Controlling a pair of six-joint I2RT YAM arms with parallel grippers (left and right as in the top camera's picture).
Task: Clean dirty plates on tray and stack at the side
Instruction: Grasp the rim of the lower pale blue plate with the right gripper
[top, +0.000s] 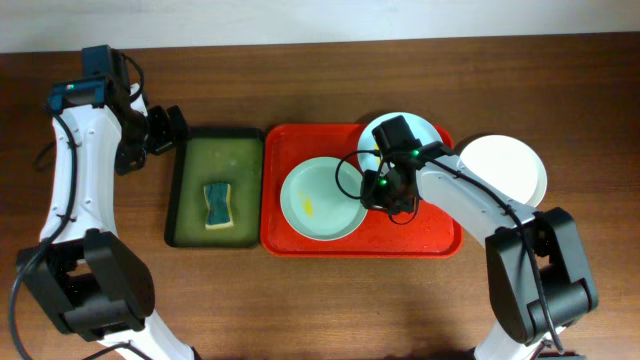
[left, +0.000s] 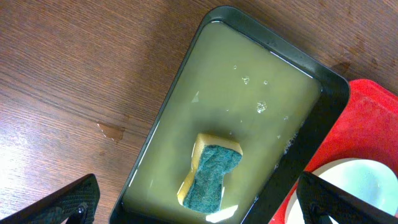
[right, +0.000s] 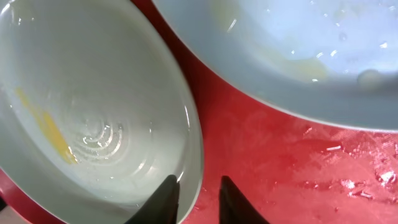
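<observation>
**tabletop_tom:** Where's each arm sitting right now?

**yam_fan:** Right arm reaches in from the right edge, elbow bent in front of the white plate, which sits on the table just beside the red tray. Its wrist is tipped down, so the right gripper is low at the right rim of the front mint plate. One finger is inside the rim and one is outside, over the tray. The gap's narrow, but honestly I can't tell if it's actually pinching the rim.

**tabletop_tom:** And the other plate?

**yam_fan:** The back mint plate is in the tray's far right corner, partly hidden under that arm. Both mint plates look wet, and the front one has a yellow smear.

**tabletop_tom:** Left side?

**yam_fan:** Left arm stretches up the left edge. The left gripper hangs by the far left corner of the green tray, fingers spread wide, holding nothing. The sponge is lying in the murky water there.
</observation>
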